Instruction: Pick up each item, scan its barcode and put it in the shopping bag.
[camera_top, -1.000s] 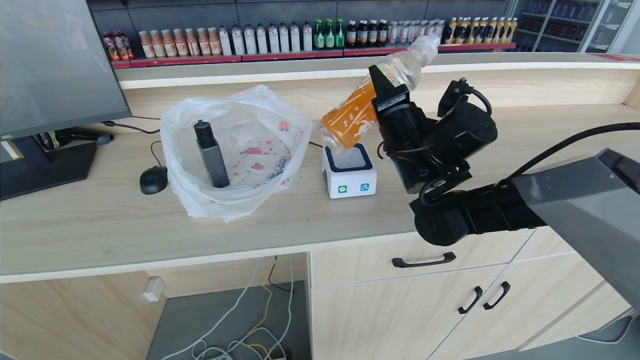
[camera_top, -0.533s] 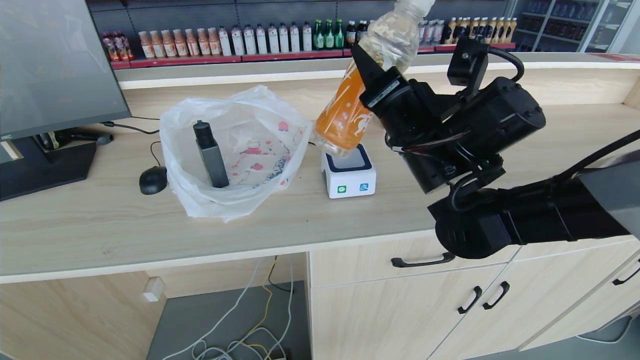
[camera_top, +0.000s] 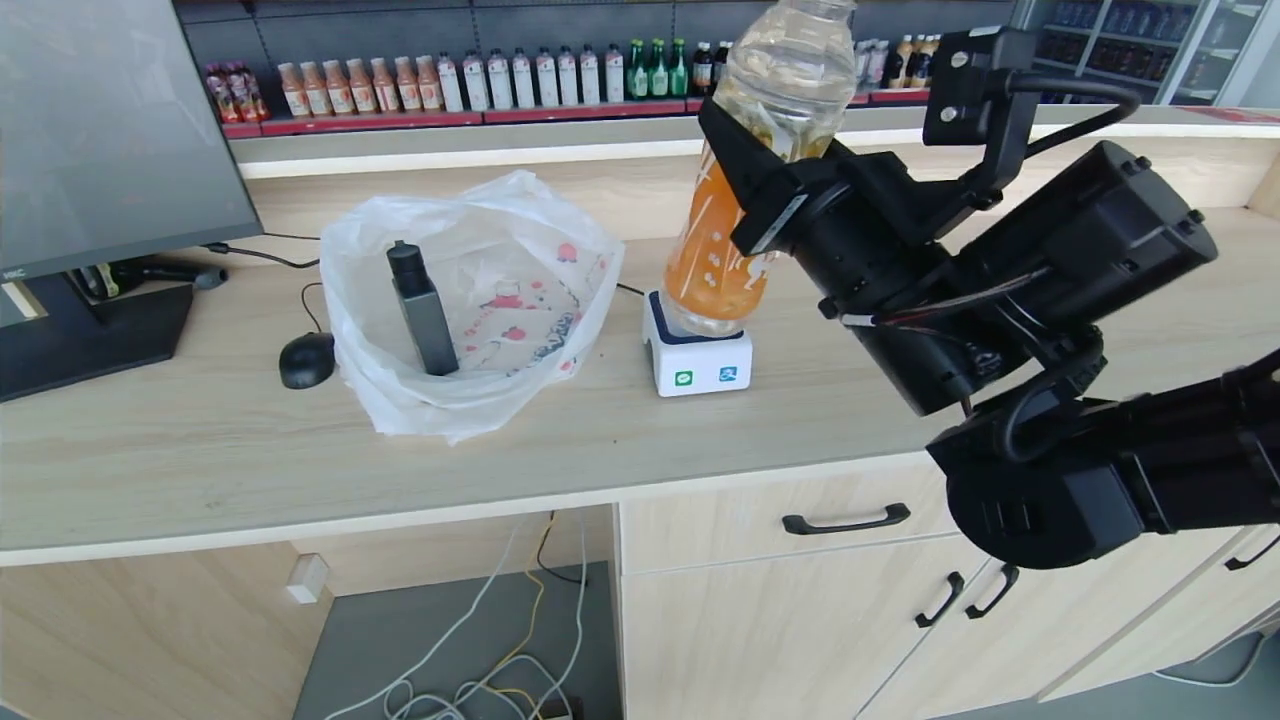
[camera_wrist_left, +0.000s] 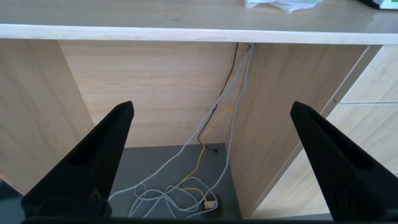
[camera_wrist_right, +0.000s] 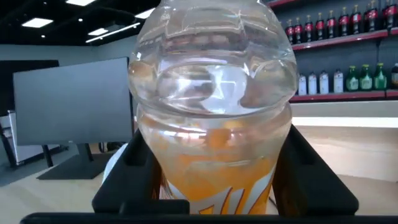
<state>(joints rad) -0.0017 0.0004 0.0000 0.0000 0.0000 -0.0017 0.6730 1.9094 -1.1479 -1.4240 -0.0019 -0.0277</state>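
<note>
a: item, orange drink bottle (camera_top: 722, 240). held where?
b: clenched in the right gripper (camera_top: 768, 150) at its clear upper part, nearly upright. its base hangs below the jaws over the scanner (camera_top: 697, 362); touching or just above, cannot tell.
a: left gripper (camera_wrist_left: 211, 109)?
b: jaws spread wide, grasping nothing, low by the counter (camera_wrist_left: 124, 32) edge.
a: step?
b: scanning, by my reading. bagging not yet done.
a: next?
b: likely carry it to the shopping bag (camera_top: 575, 250), below and left of the jaws. clear the rim, miss the dark bottle (camera_top: 422, 305) inside, then let go.
</note>
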